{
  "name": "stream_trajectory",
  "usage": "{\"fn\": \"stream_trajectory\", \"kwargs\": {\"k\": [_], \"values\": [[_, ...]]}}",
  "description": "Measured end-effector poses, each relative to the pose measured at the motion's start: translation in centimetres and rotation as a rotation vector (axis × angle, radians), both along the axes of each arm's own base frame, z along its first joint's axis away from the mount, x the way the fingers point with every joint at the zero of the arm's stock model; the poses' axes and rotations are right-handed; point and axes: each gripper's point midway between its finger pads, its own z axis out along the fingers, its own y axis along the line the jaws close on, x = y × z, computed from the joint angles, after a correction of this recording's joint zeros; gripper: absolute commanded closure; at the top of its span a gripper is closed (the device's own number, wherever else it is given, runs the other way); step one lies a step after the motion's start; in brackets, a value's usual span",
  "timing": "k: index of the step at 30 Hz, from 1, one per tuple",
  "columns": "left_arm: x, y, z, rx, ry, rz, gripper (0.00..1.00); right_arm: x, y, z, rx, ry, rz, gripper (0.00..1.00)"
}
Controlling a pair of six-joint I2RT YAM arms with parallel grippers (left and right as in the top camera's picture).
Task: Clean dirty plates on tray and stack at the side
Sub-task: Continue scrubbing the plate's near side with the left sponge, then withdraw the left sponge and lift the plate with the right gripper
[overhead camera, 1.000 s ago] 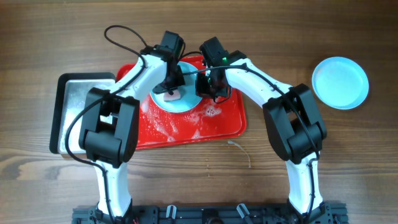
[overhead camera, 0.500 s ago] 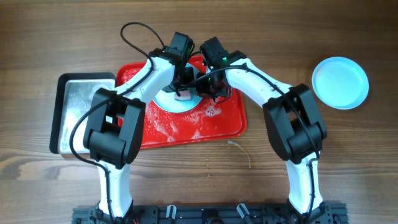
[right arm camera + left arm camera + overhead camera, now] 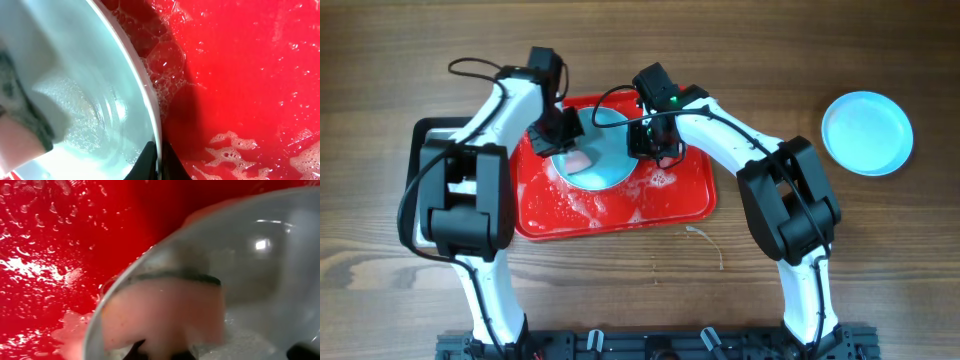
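My right gripper (image 3: pixel 157 159) is pinched tight on the rim of a tilted turquoise plate (image 3: pixel 90 115) over the red tray (image 3: pixel 240 75). My left gripper (image 3: pixel 570 147) is clamped on a pink sponge (image 3: pixel 165 310), pressed into the plate's foamy hollow. Suds pool in the tray. A metal tray (image 3: pixel 417 190) lies at its left edge. Farther right, a second plate (image 3: pixel 866 132) lies on the table (image 3: pixel 620 50).

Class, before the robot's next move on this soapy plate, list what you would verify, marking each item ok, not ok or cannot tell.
1. Rim of plate clamped in right hand: ok.
2. The left hand shut on sponge: ok.
3. The sponge touching the plate: ok.
4. The plate over the red tray: ok.
5. The plate free of streaks: cannot tell, suds cover it.
6. The side plate clear of both arms: ok.
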Motion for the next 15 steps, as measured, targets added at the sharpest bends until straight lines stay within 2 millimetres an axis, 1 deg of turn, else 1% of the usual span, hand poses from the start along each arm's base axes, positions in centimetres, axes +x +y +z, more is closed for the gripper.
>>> {"fn": "stream_trajectory", "kwargs": {"k": [6,8,9,11,13,14,15], "values": [[-1.3,0.5,0.3,0.017,0.083,-0.043,0.96,0.0,0.1,0.0,0.003,0.002,0.001,0.96],[-2.0,0.7,0.8,0.028,0.138,-0.06,0.96,-0.1,0.1,0.0,0.006,0.003,0.002,0.96],[-2.3,0.9,1.3,0.039,0.17,-0.07,0.96,-0.1,0.1,0.0,0.006,0.004,0.002,0.95],[-2.4,1.4,3.1,0.064,0.201,-0.081,0.96,-0.1,0.1,0.0,0.008,0.005,0.003,0.96],[-1.2,2.0,5.6,0.083,0.173,-0.086,0.96,-0.1,0.1,0.0,0.008,0.005,0.003,0.96],[-0.8,2.2,6.4,0.086,0.157,-0.087,0.96,-0.1,0.1,0.0,0.009,0.005,0.003,0.96],[-0.2,2.5,8.3,0.095,0.136,-0.088,0.96,-0.1,0.2,0.0,0.01,0.004,0.006,0.96]]}}
